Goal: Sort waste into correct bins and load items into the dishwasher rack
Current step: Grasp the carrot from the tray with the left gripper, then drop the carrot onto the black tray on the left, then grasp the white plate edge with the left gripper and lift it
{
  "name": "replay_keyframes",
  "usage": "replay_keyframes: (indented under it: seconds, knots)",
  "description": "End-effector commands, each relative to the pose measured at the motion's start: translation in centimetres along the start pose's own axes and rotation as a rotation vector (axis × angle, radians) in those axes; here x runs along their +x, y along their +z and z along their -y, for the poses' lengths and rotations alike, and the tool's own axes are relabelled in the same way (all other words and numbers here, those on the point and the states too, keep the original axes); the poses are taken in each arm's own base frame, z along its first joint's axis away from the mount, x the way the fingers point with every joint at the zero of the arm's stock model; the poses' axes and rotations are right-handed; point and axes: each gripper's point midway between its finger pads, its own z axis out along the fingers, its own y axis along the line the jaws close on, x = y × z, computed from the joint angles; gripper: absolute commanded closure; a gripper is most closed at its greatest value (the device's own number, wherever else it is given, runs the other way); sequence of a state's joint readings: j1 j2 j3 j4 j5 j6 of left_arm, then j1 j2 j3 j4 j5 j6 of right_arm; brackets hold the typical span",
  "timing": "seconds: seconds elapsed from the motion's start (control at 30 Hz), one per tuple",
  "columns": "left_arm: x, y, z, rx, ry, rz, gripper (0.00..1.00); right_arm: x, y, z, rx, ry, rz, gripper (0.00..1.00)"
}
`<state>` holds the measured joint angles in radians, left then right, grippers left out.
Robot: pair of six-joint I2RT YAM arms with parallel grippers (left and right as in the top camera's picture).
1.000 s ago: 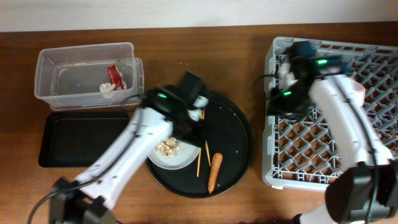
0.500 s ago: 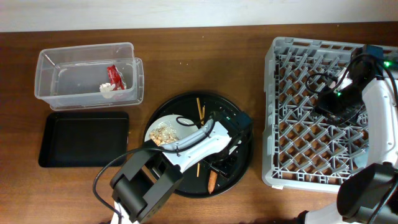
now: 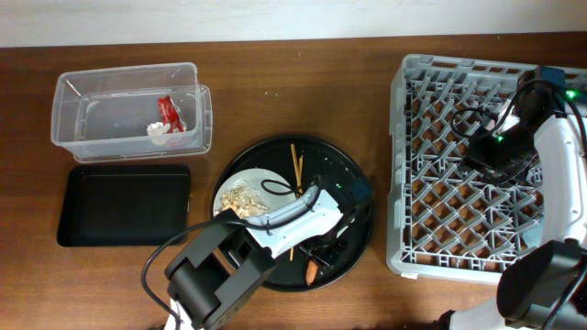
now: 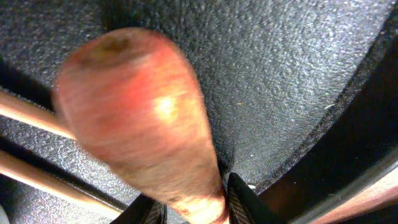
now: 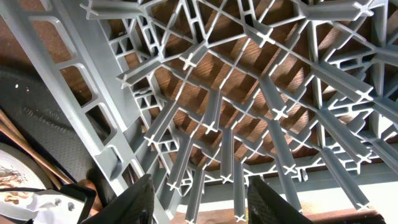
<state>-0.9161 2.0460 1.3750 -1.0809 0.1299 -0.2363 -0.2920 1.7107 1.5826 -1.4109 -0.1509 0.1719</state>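
My left gripper (image 3: 321,258) is low over the round black tray and closing on the orange carrot (image 4: 143,118); only the carrot's tip (image 3: 314,272) shows from overhead. In the left wrist view the two fingers (image 4: 196,208) are closing around the carrot's narrow end. The grey-green plate (image 3: 240,181) holds beige scraps (image 3: 244,196). One chopstick (image 3: 295,165) lies on the tray, another (image 4: 31,112) beside the carrot. The red-and-white wrapper (image 3: 168,112) lies in the clear tub (image 3: 128,82). My right gripper (image 5: 202,205) is open and empty over the dishwasher rack (image 3: 431,183). The bowl and cup are out of view.
The shallow black tray (image 3: 124,203) lies below the tub at the left. The round black tray (image 3: 353,179) sits between the tub and the rack. The rack's pegs (image 5: 249,93) stand close under my right fingers. My right arm (image 3: 550,156) spans the rack's right side.
My left arm swung from over the plate down to the carrot and is closing on it. My right arm moved from the rack's left edge to its right side and has stayed there.
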Motion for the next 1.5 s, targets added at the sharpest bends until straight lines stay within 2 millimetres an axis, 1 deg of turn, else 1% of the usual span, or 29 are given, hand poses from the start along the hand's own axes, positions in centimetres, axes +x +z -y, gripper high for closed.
replay_keyframes:
  seconds: [0.0,0.07,0.1,0.17,0.23,0.27,0.33,0.37,0.4,0.43,0.5,0.57,0.63,0.67,0.73,0.8,0.83,0.9,0.93,1.03,1.07,1.17,1.2,1.23,1.3,1.33,1.37,1.43,1.47]
  knots:
    - [0.7,0.8,-0.1,-0.009,-0.001,-0.028,0.74,-0.2,-1.1,-0.3,-0.005,-0.021,0.035,0.52]
    - [0.5,0.6,-0.9,-0.054,-0.006,-0.015,0.78,-0.2,-1.1,-0.3,-0.005,-0.021,0.034,0.52]
    - [0.1,0.3,-0.9,-0.058,-0.005,-0.004,0.79,-0.2,-1.1,-0.3,-0.005,-0.021,0.034,0.52]
    - [-1.1,-2.8,-2.7,-0.184,-0.051,0.074,0.81,-0.2,-1.1,-0.3,-0.005,-0.021,0.035,0.52]
    - [-2.1,-7.1,-2.8,-0.188,-0.065,0.206,0.88,-0.2,-1.1,-0.3,-0.005,-0.021,0.035,0.52]
    - [-2.4,-10.9,-3.9,-0.163,-0.107,0.314,0.88,-0.2,-1.1,-0.3,-0.005,-0.021,0.036,0.52]
    - [-2.1,-14.1,-6.7,-0.141,-0.192,0.398,0.88,-0.2,-1.1,-0.3,-0.004,-0.021,0.036,0.52]
    - [-1.7,-16.0,-9.8,-0.144,-0.280,0.450,0.88,-0.2,-1.1,-0.3,-0.004,-0.022,0.036,0.52]
    - [-0.8,-17.4,-13.1,-0.140,-0.374,0.479,0.88,-0.2,-1.1,-0.3,-0.004,-0.026,0.036,0.52]
    - [0.4,-18.1,-16.3,-0.142,-0.472,0.486,0.89,-0.3,-1.1,-0.3,-0.005,-0.029,0.039,0.52]
    - [3.1,-18.4,-22.6,-0.146,-0.668,0.473,0.90,-0.3,-1.1,-0.3,-0.005,-0.030,0.042,0.52]
    - [5.4,-18.3,-26.8,-0.137,-0.853,0.467,0.92,-0.4,-1.1,-0.3,-0.005,-0.038,0.044,0.52]
    - [7.3,-18.1,-29.6,-0.122,-0.983,0.465,0.92,-0.5,-1.1,-0.4,-0.006,-0.039,0.050,0.52]
    - [8.8,-17.8,-31.4,-0.127,-1.051,0.459,0.92,-0.5,-1.1,-0.4,-0.006,-0.039,0.051,0.52]
    - [11.5,-17.3,-34.2,-0.123,-1.182,0.450,0.92,-0.5,-1.1,-0.4,-0.006,-0.050,0.050,0.52]
    - [14.4,-15.7,-36.5,-0.117,-1.304,0.425,0.93,-0.5,-1.1,-0.4,-0.006,-0.052,0.050,0.52]
    - [16.3,-14.3,-37.6,-0.112,-1.373,0.403,0.93,-0.5,-1.1,-0.4,-0.006,-0.054,0.050,0.52]
    - [18.3,-12.3,-39.1,-0.111,-1.455,0.396,0.93,-0.5,-1.1,-0.4,-0.006,-0.054,0.050,0.52]
    - [19.4,-10.7,-40.1,-0.115,-1.505,0.402,0.93,-0.5,-1.1,-0.4,-0.006,-0.057,0.050,0.52]
    - [20.8,-7.1,-41.1,-0.138,-1.567,0.409,0.93,-0.5,-1.1,-0.4,-0.005,-0.057,0.049,0.52]
    - [21.0,-5.7,-41.3,-0.142,-1.579,0.412,0.93,-0.5,-1.1,-0.4,-0.005,-0.057,0.048,0.52]
    - [20.7,-3.0,-41.0,-0.122,-1.579,0.361,0.91,-0.4,-1.1,-0.4,-0.005,-0.057,0.046,0.52]
    - [20.6,-2.4,-40.9,-0.113,-1.578,0.339,0.85,-0.4,-1.1,-0.3,-0.005,-0.057,0.046,0.52]
    - [20.6,-2.0,-40.9,-0.105,-1.577,0.329,0.84,-0.4,-1.1,-0.3,-0.005,-0.056,0.045,0.52]
    - [20.4,-2.0,-40.9,-0.097,-1.576,0.337,0.48,-0.3,-1.1,-0.3,-0.004,-0.056,0.042,0.52]
    - [19.7,-2.6,-41.1,-0.065,-1.569,0.366,0.44,-0.3,-1.1,-0.3,-0.004,-0.056,0.041,0.52]
    - [19.1,-4.4,-41.6,-0.051,-1.553,0.402,0.41,-0.3,-1.1,-0.3,-0.004,-0.056,0.039,0.52]
    - [17.8,-10.4,-42.2,-0.099,-1.472,0.511,0.39,-0.3,-1.1,-0.3,-0.004,-0.056,0.040,0.52]
    - [16.6,-12.5,-41.6,-0.105,-1.403,0.556,0.39,-0.3,-1.1,-0.3,-0.004,-0.056,0.039,0.52]
